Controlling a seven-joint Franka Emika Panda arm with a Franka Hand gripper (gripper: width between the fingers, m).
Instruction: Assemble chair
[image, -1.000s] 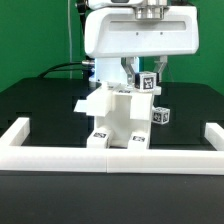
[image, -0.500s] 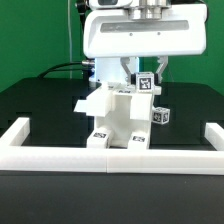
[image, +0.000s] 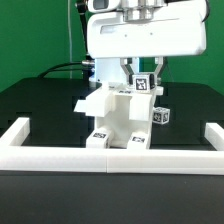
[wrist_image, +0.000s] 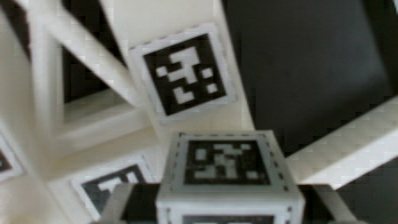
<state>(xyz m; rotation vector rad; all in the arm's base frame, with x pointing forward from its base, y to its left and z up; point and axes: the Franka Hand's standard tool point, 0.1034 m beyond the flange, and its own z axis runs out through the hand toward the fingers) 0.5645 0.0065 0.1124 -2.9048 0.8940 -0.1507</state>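
The partly built white chair (image: 118, 118) stands against the low white barrier wall (image: 110, 157) in the middle of the black table. My gripper (image: 143, 82) hangs over the chair's top at the exterior view's right, shut on a small white tagged chair piece (image: 146, 83). In the wrist view that piece (wrist_image: 222, 170) sits between my dark fingers (wrist_image: 128, 204), its marker tag facing the camera. Below it lie the chair's white bars and a large tag (wrist_image: 185, 76). Another tagged part (image: 160, 116) sits at the chair's right side.
The barrier wall runs along the front with short side arms at the exterior view's left (image: 15, 132) and right (image: 212, 134). A green backdrop stands behind. The robot's white arm housing (image: 135, 35) fills the upper middle.
The arm housing has turned; the gripper and the held piece stay almost in place over the chair.
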